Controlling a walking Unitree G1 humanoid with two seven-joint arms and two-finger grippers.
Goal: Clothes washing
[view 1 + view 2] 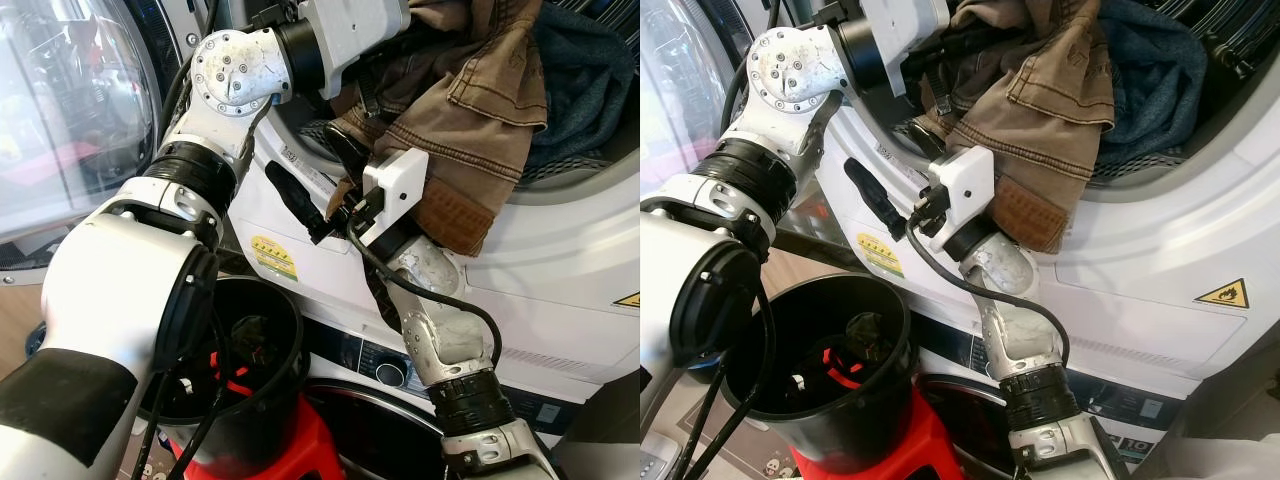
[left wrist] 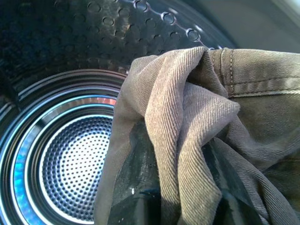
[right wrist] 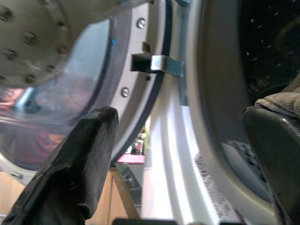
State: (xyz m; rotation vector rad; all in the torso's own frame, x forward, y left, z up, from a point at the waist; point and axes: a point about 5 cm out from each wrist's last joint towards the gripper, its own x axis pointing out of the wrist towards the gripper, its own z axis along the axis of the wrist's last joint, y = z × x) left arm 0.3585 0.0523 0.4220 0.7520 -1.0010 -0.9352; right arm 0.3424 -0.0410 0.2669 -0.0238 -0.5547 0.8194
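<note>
Brown trousers [image 1: 470, 110] hang out over the lower rim of the washing machine's round opening [image 1: 560, 190]. A blue garment [image 1: 585, 80] lies behind them in the drum [image 2: 70, 159]. My left arm [image 1: 240, 75] reaches into the opening. In the left wrist view my left gripper [image 2: 180, 197] is shut on a fold of the brown trousers [image 2: 187, 117]. My right gripper [image 1: 320, 180] stands open at the opening's left edge. One of its fingers [image 1: 298, 205] is out in front of the white panel. The other finger touches the trousers' edge [image 3: 286, 101].
The machine's glass door [image 1: 70, 110] stands open on the left. A black bucket [image 1: 262, 300] with something dark inside sits on a red stool [image 1: 300, 440] below the opening. A second machine [image 1: 385, 372] sits beneath the white front panel.
</note>
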